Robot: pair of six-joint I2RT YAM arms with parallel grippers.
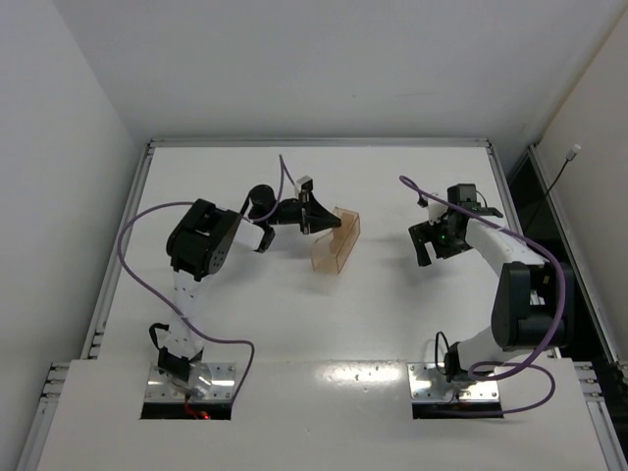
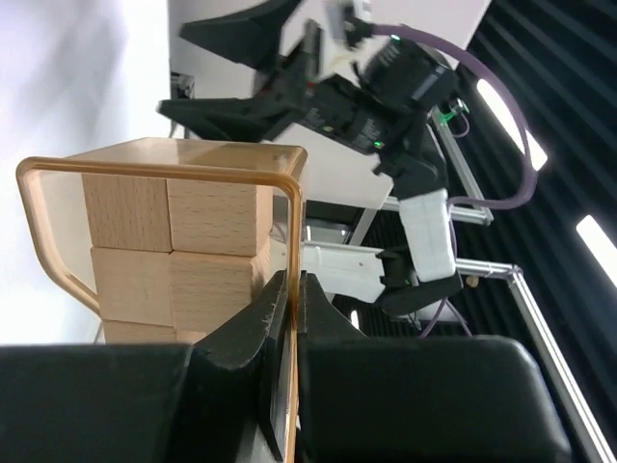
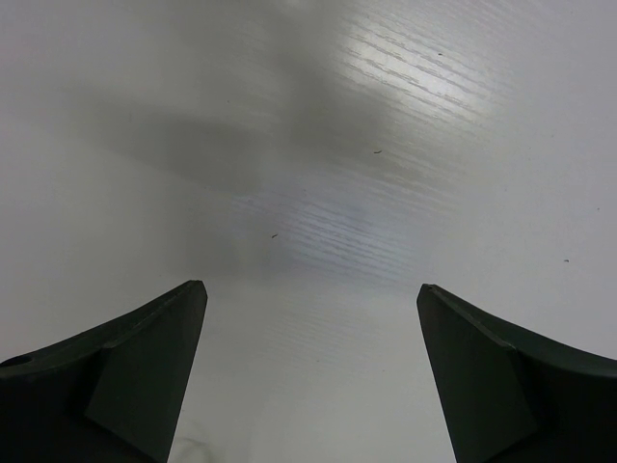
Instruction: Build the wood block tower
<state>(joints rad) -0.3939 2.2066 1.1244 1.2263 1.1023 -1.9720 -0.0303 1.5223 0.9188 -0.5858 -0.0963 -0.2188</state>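
Observation:
Several light-tan wooden cubes (image 2: pixel 174 217) sit packed side by side in rows inside an amber see-through tray (image 2: pixel 289 193); no tower stands anywhere in view. My left gripper (image 2: pixel 294 282) is shut on the tray's thin side wall, one finger inside and one outside. From the top view the left gripper (image 1: pixel 319 216) holds the tray (image 1: pixel 336 242) at the middle of the table, and the cubes are hard to make out there. My right gripper (image 1: pixel 430 245) is open and empty over bare table, to the right of the tray. It grips nothing in the right wrist view (image 3: pixel 313 299).
The white table (image 1: pixel 324 324) has a raised rim (image 1: pixel 314 143) at the back and walls on the left and right. Purple cables loop off both arms. The right arm (image 2: pixel 415 145) shows beyond the tray in the left wrist view.

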